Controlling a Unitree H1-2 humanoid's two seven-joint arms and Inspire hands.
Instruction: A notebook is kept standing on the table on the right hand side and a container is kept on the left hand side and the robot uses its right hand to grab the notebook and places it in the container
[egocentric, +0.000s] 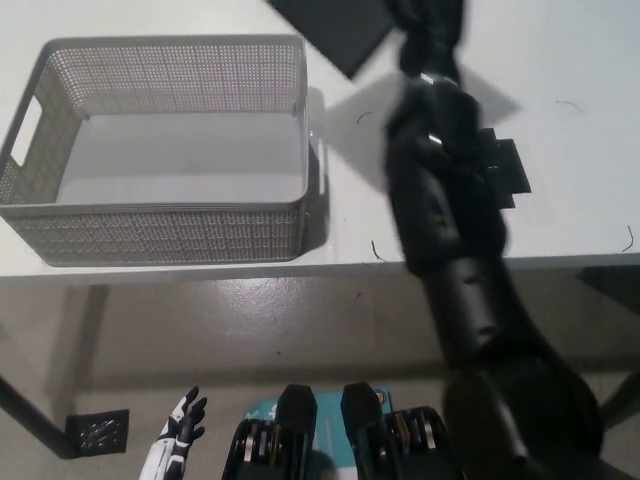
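Note:
The black notebook (340, 28) is lifted off the table at the top of the head view, just right of the grey mesh container's (160, 232) far right corner, partly cut off by the frame edge. My black right hand (428, 30) is shut on it, the arm stretching up from the bottom right, blurred by motion. The container sits on the white table (560, 220) at left and holds nothing. My white left hand (178, 435) hangs low at the bottom left, below the table, fingers apart.
A small black stand-like piece (505, 165) lies on the table beside my right arm. Thin dark marks (570, 105) dot the tabletop. The table's front edge (200, 272) runs across the middle; floor lies below.

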